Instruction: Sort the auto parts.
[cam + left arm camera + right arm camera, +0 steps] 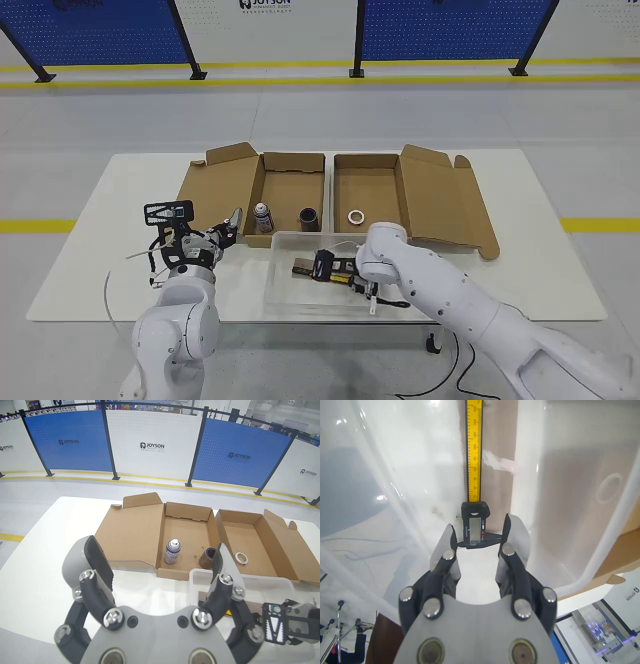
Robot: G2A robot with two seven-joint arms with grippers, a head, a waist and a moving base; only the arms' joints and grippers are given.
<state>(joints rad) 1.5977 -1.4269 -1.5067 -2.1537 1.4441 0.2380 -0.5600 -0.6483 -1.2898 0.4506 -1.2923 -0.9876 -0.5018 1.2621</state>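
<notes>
A digital caliper (473, 450) with a yellow scale and a black display head lies in the clear plastic bin (285, 240), on a flat brown piece (498, 482). My right gripper (480, 525) is part open above the caliper, coming down to it, its fingertips on either side of the display head. In the top view the right gripper (352, 276) is at the bin's middle, by the caliper (335, 272). My left gripper (155, 543) is open and holds nothing, raised over the table left of the bin, near the left box's front corner (232, 225).
Two open cardboard boxes stand behind the bin. The left box (185, 530) holds a spray can (172, 552) and a brown cylinder (207, 557). The right box (240, 535) holds a white ring (241, 558). Their opened lids lie flat on the outer sides.
</notes>
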